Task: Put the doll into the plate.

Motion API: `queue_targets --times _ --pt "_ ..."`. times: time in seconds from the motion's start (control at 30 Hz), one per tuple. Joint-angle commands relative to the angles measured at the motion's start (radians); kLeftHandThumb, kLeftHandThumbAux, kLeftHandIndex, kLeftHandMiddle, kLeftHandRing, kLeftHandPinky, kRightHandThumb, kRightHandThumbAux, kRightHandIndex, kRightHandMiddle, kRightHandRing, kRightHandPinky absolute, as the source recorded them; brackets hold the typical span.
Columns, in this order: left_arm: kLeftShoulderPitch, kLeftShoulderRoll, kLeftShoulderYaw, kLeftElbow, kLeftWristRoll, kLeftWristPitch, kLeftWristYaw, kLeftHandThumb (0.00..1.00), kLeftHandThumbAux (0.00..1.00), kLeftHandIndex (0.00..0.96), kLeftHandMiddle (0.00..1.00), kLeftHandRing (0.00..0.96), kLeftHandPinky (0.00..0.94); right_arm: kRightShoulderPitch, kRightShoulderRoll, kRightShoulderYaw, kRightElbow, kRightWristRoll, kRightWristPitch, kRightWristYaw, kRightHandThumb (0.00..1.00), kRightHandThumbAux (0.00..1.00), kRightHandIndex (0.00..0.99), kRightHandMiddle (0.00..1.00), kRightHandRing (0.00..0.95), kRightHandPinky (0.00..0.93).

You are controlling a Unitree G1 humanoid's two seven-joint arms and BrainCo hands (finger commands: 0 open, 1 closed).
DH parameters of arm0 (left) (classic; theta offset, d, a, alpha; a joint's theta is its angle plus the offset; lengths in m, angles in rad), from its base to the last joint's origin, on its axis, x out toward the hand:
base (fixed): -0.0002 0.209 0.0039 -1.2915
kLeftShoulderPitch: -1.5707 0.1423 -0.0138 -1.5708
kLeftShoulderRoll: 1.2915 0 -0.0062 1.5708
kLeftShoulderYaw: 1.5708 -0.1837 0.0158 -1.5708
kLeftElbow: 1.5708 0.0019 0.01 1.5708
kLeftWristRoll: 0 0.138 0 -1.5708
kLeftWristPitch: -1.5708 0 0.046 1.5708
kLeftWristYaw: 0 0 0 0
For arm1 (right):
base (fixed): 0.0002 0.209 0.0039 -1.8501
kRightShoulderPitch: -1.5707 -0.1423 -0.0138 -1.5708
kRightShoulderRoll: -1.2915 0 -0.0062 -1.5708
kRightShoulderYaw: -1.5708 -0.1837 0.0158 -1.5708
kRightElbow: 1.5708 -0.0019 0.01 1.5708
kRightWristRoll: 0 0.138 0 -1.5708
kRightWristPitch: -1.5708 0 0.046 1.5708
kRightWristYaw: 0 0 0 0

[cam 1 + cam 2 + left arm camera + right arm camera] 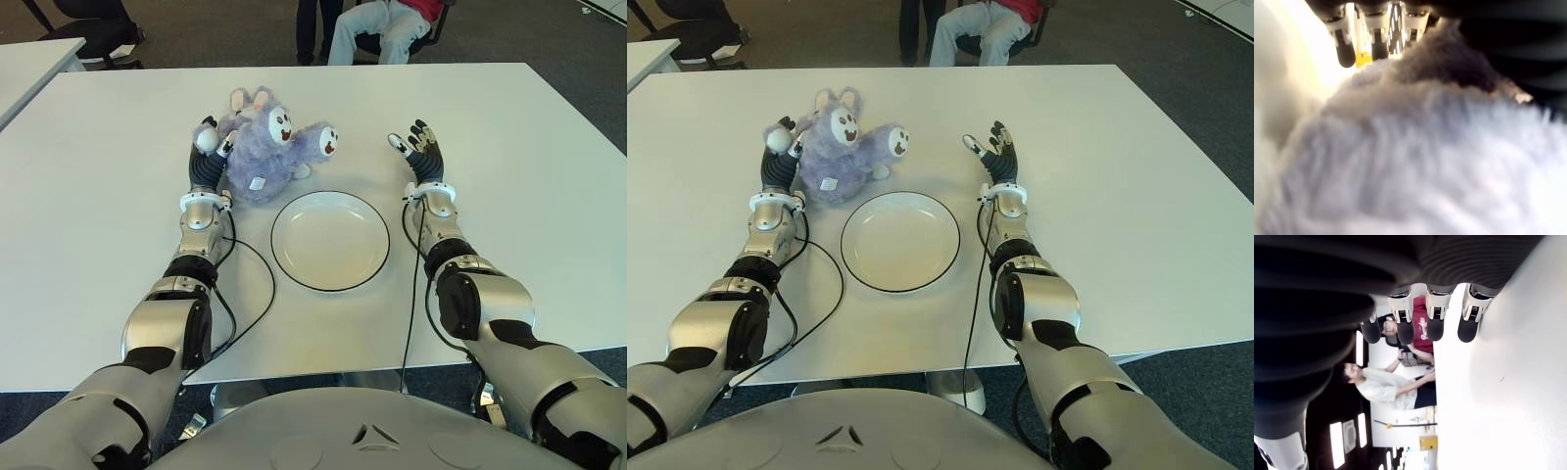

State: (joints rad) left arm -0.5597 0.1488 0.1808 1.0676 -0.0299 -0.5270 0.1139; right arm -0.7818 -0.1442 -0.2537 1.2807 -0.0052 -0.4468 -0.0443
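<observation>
A fluffy purple doll (pixel 263 149) with a white face and white paws lies on the white table (pixel 509 147), just beyond the plate's far left rim. The white plate (pixel 330 245) with a dark rim holds nothing. My left hand (pixel 207 140) stands against the doll's left side, fingers extended, one white paw lying over them. In the left wrist view the doll's fur (pixel 1415 161) fills the frame below the straight fingers (pixel 1346 46). My right hand (pixel 416 143) is open to the right of the plate, its fingers (pixel 1435 323) straight and holding nothing.
Black cables (pixel 257 294) run along both forearms on the table. A seated person's legs (pixel 377 34) show beyond the far edge. A chair (pixel 93 29) and another table (pixel 29 69) stand at the far left.
</observation>
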Motion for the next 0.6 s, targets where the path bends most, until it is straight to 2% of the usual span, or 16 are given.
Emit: queue_targets --times 0.03,0.6 --pt "0.123 -0.017 -0.004 0.06 0.007 -0.009 -0.006 0.0 0.474 0.0 0.084 0.093 0.085 0.1 0.023 0.001 0.052 0.0 0.043 -0.003 0.055 0.667 0.01 0.017 0.008 0.01" --pt "0.12 -0.015 -0.006 0.063 0.01 -0.006 -0.003 0.0 0.464 0.0 0.082 0.093 0.102 0.097 0.024 0.002 0.054 -0.002 0.049 -0.001 0.061 0.663 0.009 0.018 0.008 0.008"
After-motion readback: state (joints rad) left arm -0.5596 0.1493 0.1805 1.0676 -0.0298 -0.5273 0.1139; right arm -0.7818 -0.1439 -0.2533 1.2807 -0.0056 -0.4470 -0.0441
